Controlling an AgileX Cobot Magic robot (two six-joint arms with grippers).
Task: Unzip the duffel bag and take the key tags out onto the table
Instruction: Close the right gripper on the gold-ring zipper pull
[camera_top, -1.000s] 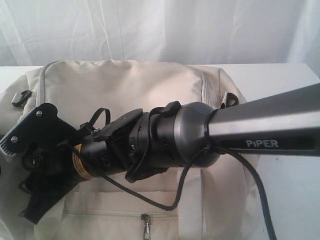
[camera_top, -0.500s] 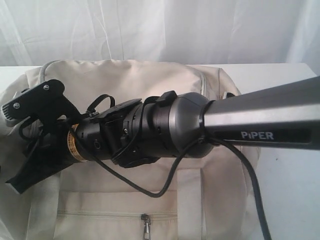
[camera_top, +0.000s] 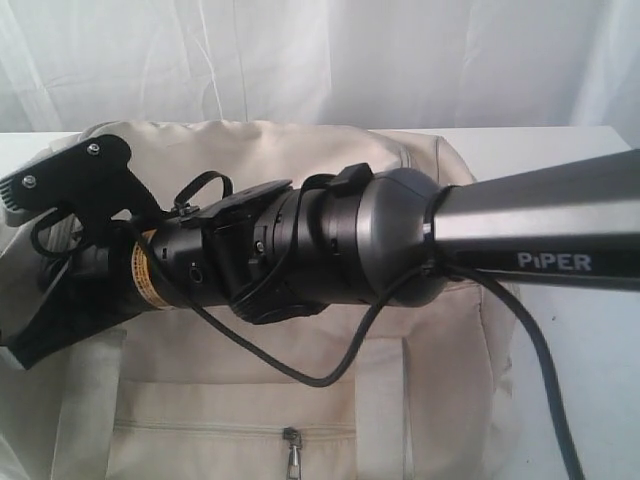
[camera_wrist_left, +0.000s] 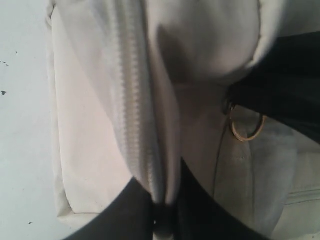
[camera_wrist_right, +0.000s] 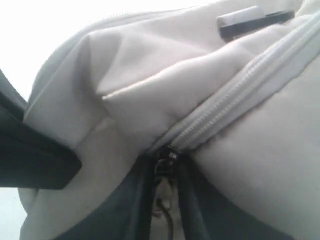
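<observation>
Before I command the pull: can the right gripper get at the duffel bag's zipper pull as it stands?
Probably yes: the zipper pull hangs right between the right gripper's fingers on the duffel bag; nothing blocks it.

Behind the tabletop (camera_top: 545, 150) we see a white curtain (camera_top: 320, 60) hanging in soft vertical folds across the full width of the exterior view, brightly and evenly lit. The tabletop is plain white; in the left wrist view we note a few small dark specks (camera_wrist_left: 4, 92) on its surface.
</observation>
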